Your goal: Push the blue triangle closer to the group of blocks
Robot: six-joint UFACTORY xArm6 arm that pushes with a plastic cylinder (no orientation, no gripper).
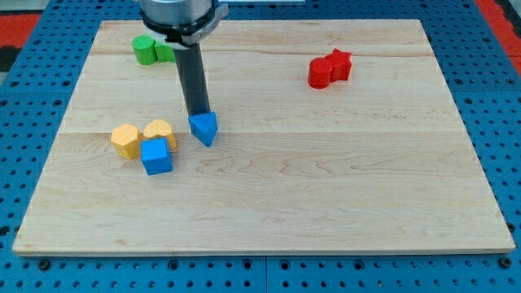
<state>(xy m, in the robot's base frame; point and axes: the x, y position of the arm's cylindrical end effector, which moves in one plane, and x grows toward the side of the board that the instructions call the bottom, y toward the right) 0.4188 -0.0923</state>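
Observation:
The blue triangle (204, 128) lies left of the board's middle. My tip (198, 113) stands right at its upper edge, touching or nearly touching it. To the view's left of the triangle sits a group: a yellow heart-shaped block (159, 131), a yellow hexagon-like block (125, 140) and a blue cube (156, 155). The triangle is a short gap to the right of the yellow heart.
Two green blocks (151, 50) sit at the view's top left, partly behind the arm. Two red blocks (330, 68) sit at the top right. The wooden board (326, 187) lies on a blue perforated base.

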